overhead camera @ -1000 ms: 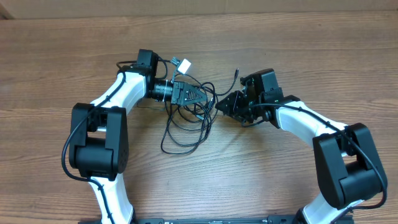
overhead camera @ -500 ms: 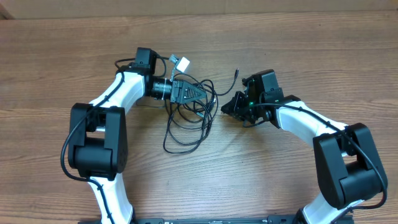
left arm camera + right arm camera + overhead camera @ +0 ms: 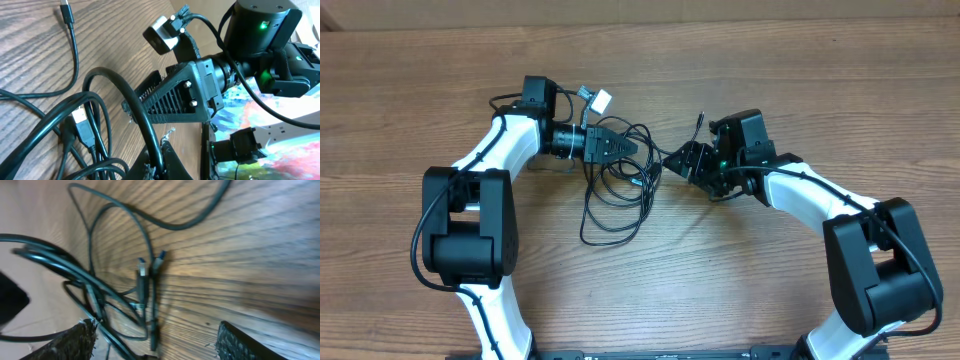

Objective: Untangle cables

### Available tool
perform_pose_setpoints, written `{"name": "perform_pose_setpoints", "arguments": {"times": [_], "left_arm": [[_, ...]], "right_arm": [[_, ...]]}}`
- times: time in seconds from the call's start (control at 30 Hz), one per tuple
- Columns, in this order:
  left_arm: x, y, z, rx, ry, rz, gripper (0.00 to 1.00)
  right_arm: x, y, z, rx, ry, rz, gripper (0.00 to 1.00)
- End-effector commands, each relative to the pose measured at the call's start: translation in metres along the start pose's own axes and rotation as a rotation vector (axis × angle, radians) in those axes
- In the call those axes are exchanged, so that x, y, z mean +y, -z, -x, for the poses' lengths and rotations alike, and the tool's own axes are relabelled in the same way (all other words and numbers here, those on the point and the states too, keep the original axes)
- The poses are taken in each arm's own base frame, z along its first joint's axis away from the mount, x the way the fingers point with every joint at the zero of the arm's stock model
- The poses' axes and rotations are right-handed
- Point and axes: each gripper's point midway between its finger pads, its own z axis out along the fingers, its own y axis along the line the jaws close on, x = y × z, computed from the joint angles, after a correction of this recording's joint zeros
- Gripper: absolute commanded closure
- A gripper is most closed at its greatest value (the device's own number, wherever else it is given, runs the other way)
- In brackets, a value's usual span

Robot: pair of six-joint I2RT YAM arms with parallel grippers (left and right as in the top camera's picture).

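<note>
The cables [image 3: 620, 168] are thin black cords tangled in loose loops on the wooden table between my two arms. One loose plug end [image 3: 700, 118] points toward the far side. My left gripper [image 3: 640, 149] is shut on one black cord [image 3: 142, 117] at the tangle's upper edge, and the left wrist view shows that cord pinched between the jaws [image 3: 158, 159]. A USB plug [image 3: 80, 119] lies among the loops beside it. My right gripper [image 3: 676, 163] stands open just right of the tangle. Two plug ends [image 3: 148, 267] lie ahead of its fingers [image 3: 75, 341], and nothing is held.
The wooden table [image 3: 740, 280] runs on all sides. A white camera mounted on the gripper sits by the left wrist. The two gripper tips are only a short gap apart. The right arm's body [image 3: 260, 35] fills the upper right of the left wrist view.
My right gripper closed and has now opened wide near the tangle's right side. The left arm shifted left and away, drawing its held cord with it.
</note>
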Motion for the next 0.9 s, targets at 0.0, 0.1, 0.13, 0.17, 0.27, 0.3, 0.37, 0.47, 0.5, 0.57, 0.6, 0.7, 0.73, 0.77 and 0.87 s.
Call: {"name": "perform_pose_setpoints", "arguments": {"times": [0.0, 0.1, 0.13, 0.17, 0.27, 0.3, 0.37, 0.47, 0.5, 0.57, 0.6, 0.7, 0.73, 0.77, 0.87], "left_arm": [[-0.017, -0.001, 0.002, -0.021, -0.063, -0.083, 0.96], [-0.027, 0.001, 0.005, -0.045, -0.096, -0.142, 0.96], [-0.03, 0.001, 0.007, -0.052, -0.103, -0.158, 0.96], [-0.034, 0.002, 0.008, -0.06, -0.112, -0.178, 0.96], [-0.041, 0.002, 0.009, -0.075, -0.139, -0.217, 0.96], [-0.041, 0.002, 0.009, -0.075, -0.144, -0.22, 0.96], [-0.042, 0.002, 0.009, -0.076, -0.143, -0.222, 0.96], [-0.047, 0.003, 0.011, -0.088, -0.139, -0.255, 0.96], [-0.05, 0.004, 0.012, -0.095, -0.139, -0.272, 0.96], [-0.052, 0.004, 0.012, -0.098, -0.138, -0.282, 0.96], [-0.052, 0.004, 0.012, -0.098, -0.136, -0.282, 0.96], [-0.053, 0.003, 0.012, -0.091, -0.116, -0.286, 0.96], [-0.054, 0.001, 0.011, -0.087, -0.108, -0.288, 0.96], [-0.055, 0.0, 0.011, -0.083, -0.104, -0.29, 0.96], [-0.057, -0.004, 0.009, -0.073, -0.103, -0.296, 0.96]], "right_arm": [[0.017, 0.003, -0.003, 0.016, 0.033, 0.058, 0.26], [0.017, 0.003, -0.003, 0.014, 0.034, 0.058, 0.32], [0.018, 0.003, -0.002, 0.013, 0.036, 0.06, 0.33], [0.019, 0.003, -0.002, 0.011, 0.039, 0.064, 0.34], [0.028, 0.004, -0.002, 0.018, 0.058, 0.108, 0.34], [0.033, 0.004, -0.003, 0.028, 0.079, 0.135, 0.34], [0.042, 0.006, -0.006, 0.045, 0.121, 0.182, 0.33], [0.041, 0.006, -0.004, 0.038, 0.128, 0.178, 0.36], [0.04, 0.006, -0.004, 0.034, 0.127, 0.172, 0.36], [0.04, 0.005, -0.003, 0.03, 0.127, 0.17, 0.38], [0.04, 0.005, -0.003, 0.03, 0.127, 0.17, 0.38], [0.04, 0.005, -0.003, 0.03, 0.128, 0.168, 0.39], [0.04, 0.004, -0.004, 0.029, 0.13, 0.165, 0.39], [0.04, 0.003, -0.004, 0.027, 0.133, 0.16, 0.39], [0.043, -0.001, -0.009, 0.027, 0.148, 0.148, 0.39]]}}
